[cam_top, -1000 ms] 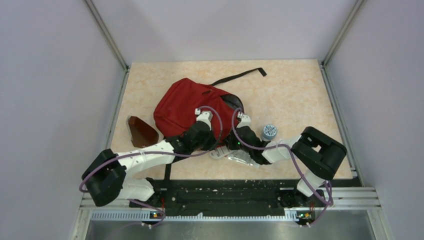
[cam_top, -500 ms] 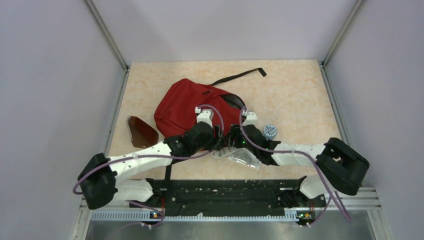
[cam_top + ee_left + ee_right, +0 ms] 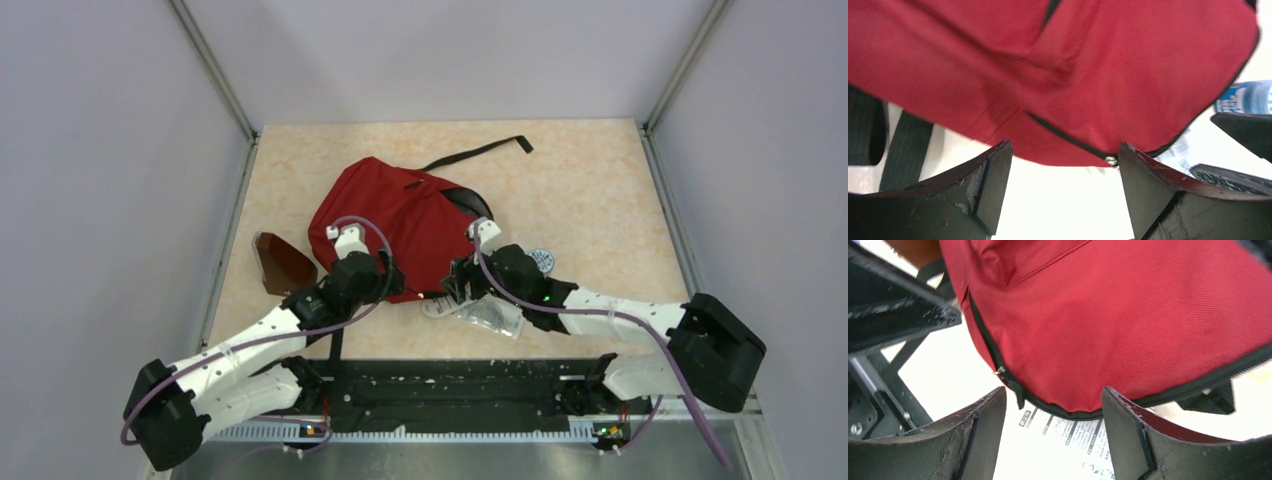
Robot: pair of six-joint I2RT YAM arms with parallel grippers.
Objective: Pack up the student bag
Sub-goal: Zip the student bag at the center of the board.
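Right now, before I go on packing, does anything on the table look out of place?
Yes: a clear printed packet lies partly under the near edge of the student bag, so it could drag along if the bag moves. One black strap also trails loose toward the far edge.

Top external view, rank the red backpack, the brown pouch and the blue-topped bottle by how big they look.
1. The student bag, by far the largest.
2. The brown pouch.
3. The bottle, smallest as seen. The right arm hides part of it, so only its top shows.
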